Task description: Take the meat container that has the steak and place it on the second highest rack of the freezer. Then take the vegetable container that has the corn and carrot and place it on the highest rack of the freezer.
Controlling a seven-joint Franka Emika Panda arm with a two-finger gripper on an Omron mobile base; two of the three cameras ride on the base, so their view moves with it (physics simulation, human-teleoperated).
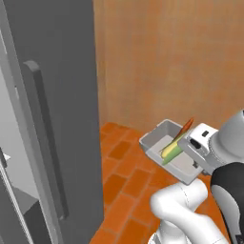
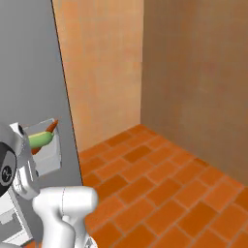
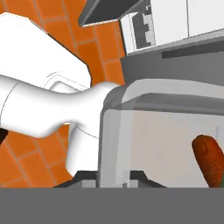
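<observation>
Freezer: tall grey body with a long vertical handle, standing at the left of the left base view; a sliver of pale interior shows at the far left edge, so the door appears to be open, though the racks themselves cannot be made out from here. Floor: orange brick tile, running back to tan walls. Arm: white, folded low under the load. Vegetable container: shallow light-grey tray, held clear of the floor to the right of the freezer, its open face tipped toward the base cameras; in the right base view it sits just beside the grey freezer side. Corn: yellow-green cob lying across the tray's width. Carrot: thin, orange, beside the cob, its tip poking past the far rim; in the hand view its rounded end shows through the tray wall. Claw: clenched on the near right rim of the vegetable container, fingers closed tight on the wall. Governing relation: the freezer opening lies left of the claw and its load, and the highest rack should sit above the tray's present height; judged so, the coming move needs a lift and a leftward swing, tray levelled and fed in long axis first.
</observation>
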